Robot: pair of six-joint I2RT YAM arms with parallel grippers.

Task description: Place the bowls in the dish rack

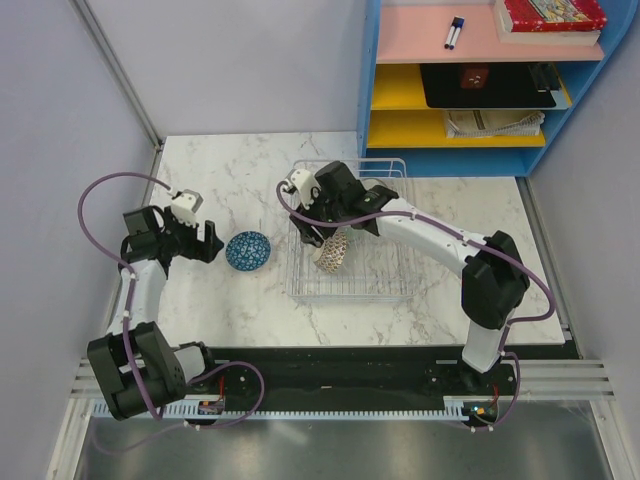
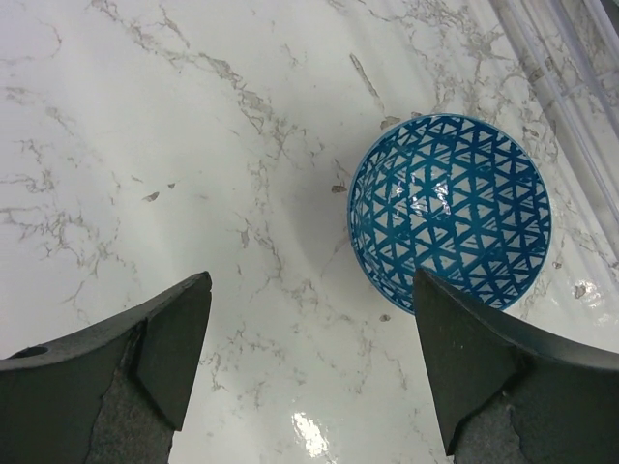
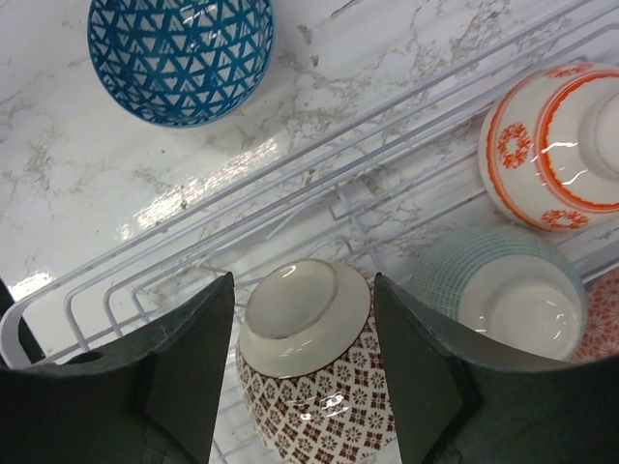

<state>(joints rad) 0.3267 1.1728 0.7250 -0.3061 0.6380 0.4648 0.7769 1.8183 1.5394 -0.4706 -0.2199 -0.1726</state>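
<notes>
Because the right arm lies across the rack [image 1: 398,166] in the overhead view, we can make out only one bowl inside it there. That is the brown bowl [image 1: 334,254], tipped over near the rack's left wall. The right wrist view shows more. The right gripper [image 3: 304,290] is part open over that brown bowl, with a finger to each side. The bowl's foot is turned toward the camera and its lower part is cut off by the frame. Beyond it in the rack lie the red bowl [image 3: 556,145] and the green bowl [image 3: 503,290], both showing their outer sides. They are just beside each other, though we cannot tell whether they touch. A fourth, red-patterned bowl [image 3: 607,324] is only a sliver at the right edge of that view.

The blue bowl [image 1: 248,251] stands upright on the surface [image 1: 220,180], outside the rack, between its left wall and the left gripper [image 2: 311,278]. That gripper is wide open, with only bare marble between its fingers. From the left wrist its right finger overlaps the bowl's near rim, and we cannot say whether they meet.

The surface is white marble with grey veins and patches of glare. Pale walls close in the left and far sides. At the far right corner stands a blue shelf unit [image 1: 372,80] with pink and yellow shelves, holding books [image 1: 550,18] and pens [image 1: 453,32].
</notes>
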